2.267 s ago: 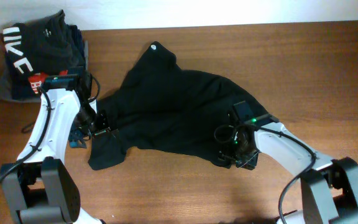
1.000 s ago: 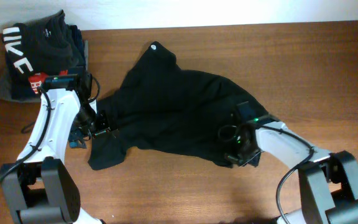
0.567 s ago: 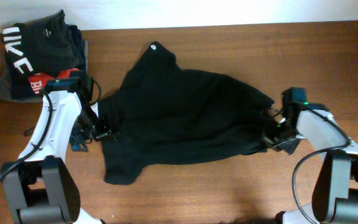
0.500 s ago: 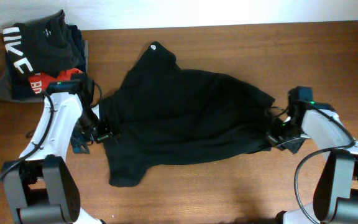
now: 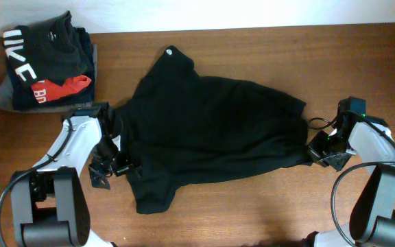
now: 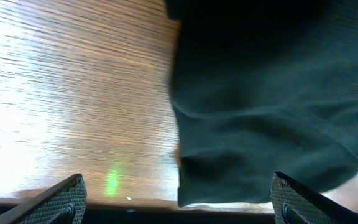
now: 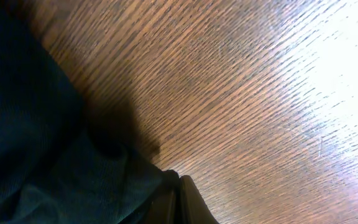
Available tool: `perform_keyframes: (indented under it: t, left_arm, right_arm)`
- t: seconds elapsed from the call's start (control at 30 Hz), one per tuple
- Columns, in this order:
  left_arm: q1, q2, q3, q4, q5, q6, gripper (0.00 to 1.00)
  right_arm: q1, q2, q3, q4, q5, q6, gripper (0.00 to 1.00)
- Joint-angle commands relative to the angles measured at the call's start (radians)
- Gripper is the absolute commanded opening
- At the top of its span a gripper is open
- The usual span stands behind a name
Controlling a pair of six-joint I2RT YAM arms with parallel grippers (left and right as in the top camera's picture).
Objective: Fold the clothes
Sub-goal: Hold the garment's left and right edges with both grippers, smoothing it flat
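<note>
a wooden table (image 5: 252,213) with fine grain spans the view. at its far left corner sits a folded pile: a dark garment with big white block letters (image 5: 43,51) on top, a red garment (image 5: 70,87) showing at its near edge, and a grey garment (image 5: 2,96) underneath.

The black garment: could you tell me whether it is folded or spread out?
Spread out, not folded: the black garment lies loose and rumpled across the table, its right edge pinched by the right tool.
</note>
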Motion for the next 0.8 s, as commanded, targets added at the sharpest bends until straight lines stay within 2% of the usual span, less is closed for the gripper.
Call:
perform_keyframes:
  t: [0.0,0.23,0.27,0.33,0.37,0.77]
  left_arm:
    - [-0.019,0.007,-0.01,0.009,0.055,0.014,0.93]
    - [-0.043,0.007,-0.031,0.112,0.067,0.015,0.92]
    - [-0.043,0.007,-0.033,0.127,0.067,0.014,0.89]
    - [-0.043,0.007,-0.034,0.153,0.067,0.011,0.89]
    - [-0.043,0.007,-0.034,0.164,0.067,0.011,0.84]
    - [-0.083,0.007,-0.034,0.177,0.053,-0.003,0.84]
  right_arm:
    - [-0.004,0.005,0.017,0.003,0.017,-0.017,0.04]
    - [-0.004,0.005,0.017,0.002,0.016,-0.018,0.04]
    - [-0.004,0.005,0.017,0.002,0.016,-0.018,0.04]
    - [-0.004,0.005,0.017,0.002,0.016,-0.019,0.04]
    - [-0.004,0.005,0.017,0.003,0.016,-0.024,0.04]
    - [-0.004,0.005,0.017,0.003,0.012,-0.036,0.04]
